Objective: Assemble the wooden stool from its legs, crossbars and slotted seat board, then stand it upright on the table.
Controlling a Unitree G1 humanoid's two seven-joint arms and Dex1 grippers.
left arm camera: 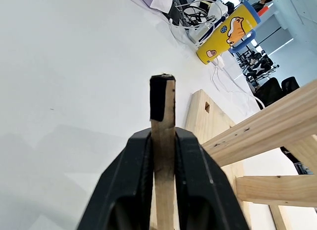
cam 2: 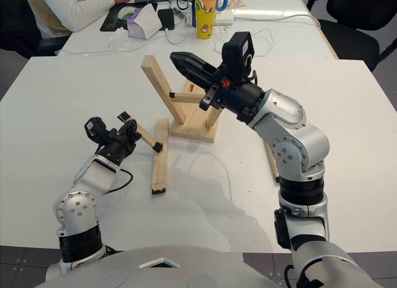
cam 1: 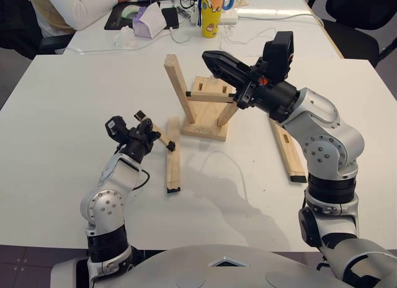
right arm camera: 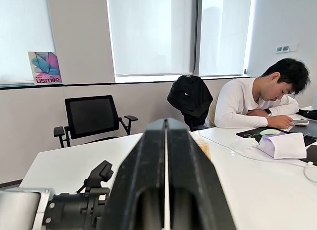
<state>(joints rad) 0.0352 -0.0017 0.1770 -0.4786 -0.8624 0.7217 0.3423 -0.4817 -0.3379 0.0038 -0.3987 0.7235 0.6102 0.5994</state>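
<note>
The slotted seat board (cam 1: 209,130) lies flat mid-table. One leg (cam 1: 180,88) rises from it, tilted, and a crossbar (cam 1: 208,97) joins it to a second, shorter-looking leg (cam 1: 227,114). My right gripper (cam 1: 209,57) hovers just above this assembly, fingers shut with nothing between them. My left gripper (cam 1: 147,133) is shut on a thin black-tipped crossbar (left arm camera: 162,116), low over the table to the left of the board. The crossbar's far tip touches a loose leg (cam 1: 173,156) lying flat. Another loose leg (cam 1: 289,150) lies under my right arm.
A yellow cup (cam 1: 213,13), a purple tissue pack (cam 1: 149,21), a phone and cables crowd the adjoining desk behind, where a person sits. White tabletop stretches open to the front and the far left.
</note>
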